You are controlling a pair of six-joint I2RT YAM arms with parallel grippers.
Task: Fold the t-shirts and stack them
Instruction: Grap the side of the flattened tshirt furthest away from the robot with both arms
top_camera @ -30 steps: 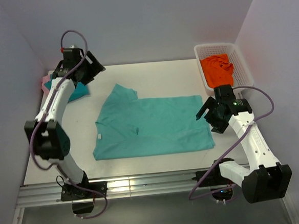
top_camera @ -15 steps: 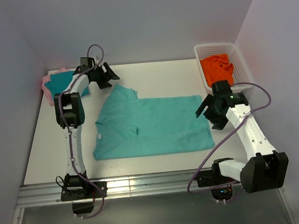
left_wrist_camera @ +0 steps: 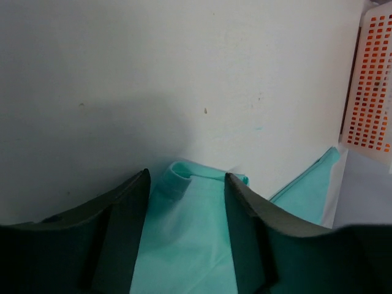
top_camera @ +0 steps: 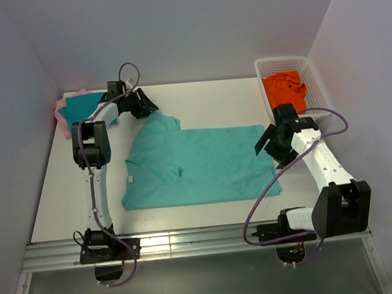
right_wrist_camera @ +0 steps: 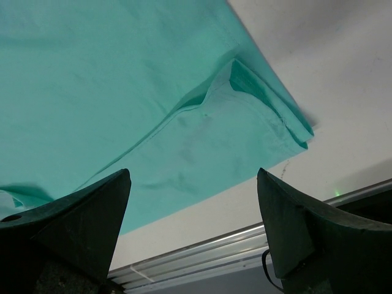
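The mint-green t-shirt [top_camera: 201,167] lies spread flat in the middle of the table, one sleeve [top_camera: 165,121] pointing to the back left. My left gripper [top_camera: 149,107] is open at that sleeve. In the left wrist view the sleeve cloth [left_wrist_camera: 187,239] lies between my open fingers [left_wrist_camera: 131,202]. My right gripper [top_camera: 266,143] is open over the shirt's right edge. The right wrist view shows the shirt's folded corner [right_wrist_camera: 269,116] ahead of wide-open jaws. The darker teal t-shirt [top_camera: 79,109] lies folded on the pink one [top_camera: 60,105] at the far left.
A white basket [top_camera: 317,84] holding an orange cloth [top_camera: 285,91] stands at the back right; it also shows in the left wrist view [left_wrist_camera: 370,79]. The table's metal front rail [right_wrist_camera: 245,242] runs just below the shirt's near edge. Walls close off the left, back and right.
My left arm came down to the mint-green shirt's sleeve. My right gripper stayed almost still over the shirt's right edge.
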